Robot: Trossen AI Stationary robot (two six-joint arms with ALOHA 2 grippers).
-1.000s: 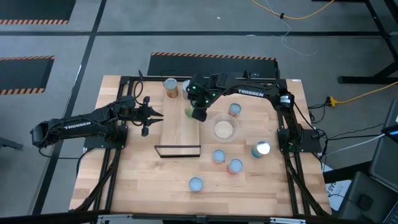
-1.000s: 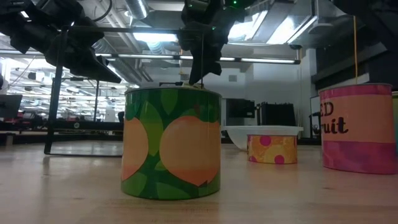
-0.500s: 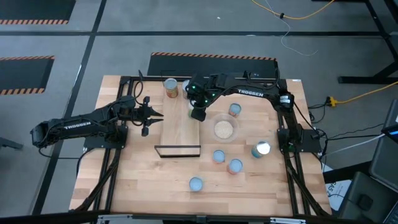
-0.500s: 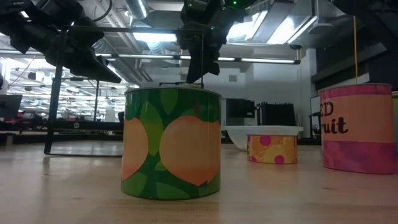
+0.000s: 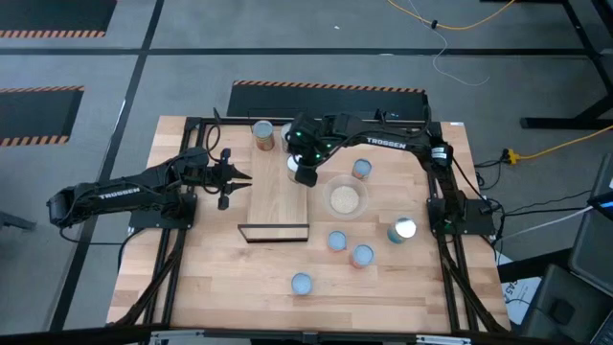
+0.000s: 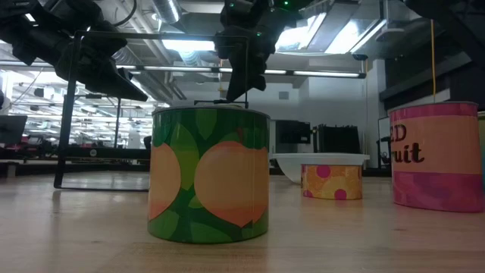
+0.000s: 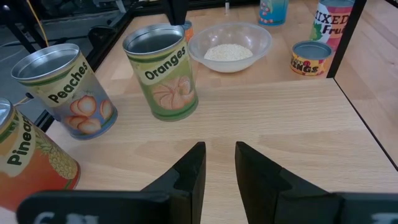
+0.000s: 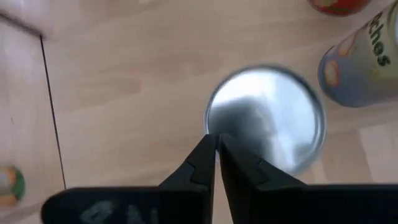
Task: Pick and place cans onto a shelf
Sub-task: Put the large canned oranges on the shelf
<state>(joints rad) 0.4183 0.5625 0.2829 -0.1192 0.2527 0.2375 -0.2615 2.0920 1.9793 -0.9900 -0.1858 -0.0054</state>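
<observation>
Right pincer [image 8: 216, 146] is seen pressed together, empty, directly above the silver top of the Oranges can [image 7: 161, 71], which is stood on the shelf [image 5: 278, 206] beside the Peaches can [image 7: 65, 90]. Left pincer [image 7: 219, 165] is held spread, waiting over the shelf's near side.

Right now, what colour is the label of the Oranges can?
Green with orange fruit on the Oranges can, clearest in the left wrist view.

Oranges can [image 7: 163, 71]: green label, orange fruit
Peaches can [image 7: 65, 90]: pale blue
Bowl [image 7: 230, 46]: clear, beige contents
Shelf [image 5: 278, 202]: light wood
</observation>
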